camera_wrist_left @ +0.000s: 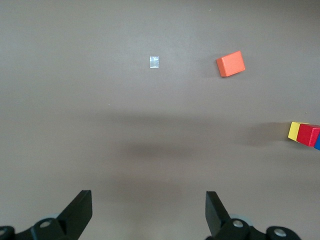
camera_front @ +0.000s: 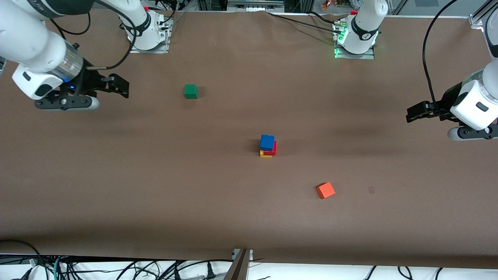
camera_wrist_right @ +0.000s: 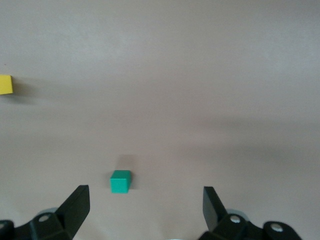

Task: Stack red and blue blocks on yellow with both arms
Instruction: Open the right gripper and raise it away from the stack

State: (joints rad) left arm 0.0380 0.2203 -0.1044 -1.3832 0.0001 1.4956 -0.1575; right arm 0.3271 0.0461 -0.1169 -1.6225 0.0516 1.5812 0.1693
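Observation:
Near the middle of the table the blue block (camera_front: 267, 142) sits on the red block (camera_front: 273, 149), which sits on the yellow block (camera_front: 264, 154); the stack is slightly staggered. The left wrist view shows it at the frame edge: yellow (camera_wrist_left: 296, 131), red (camera_wrist_left: 308, 135), a sliver of blue (camera_wrist_left: 317, 145). The right wrist view shows only the yellow block (camera_wrist_right: 5, 84). My left gripper (camera_front: 413, 113) is open and empty, up in the air at the left arm's end of the table (camera_wrist_left: 148, 205). My right gripper (camera_front: 121, 87) is open and empty at the right arm's end (camera_wrist_right: 145, 202).
A green cube (camera_front: 190, 91) lies farther from the front camera than the stack, toward the right arm's end (camera_wrist_right: 120, 181). An orange-red cube (camera_front: 325, 190) lies nearer to the camera, toward the left arm's end (camera_wrist_left: 230, 64). A small pale mark (camera_wrist_left: 154, 61) is on the brown table.

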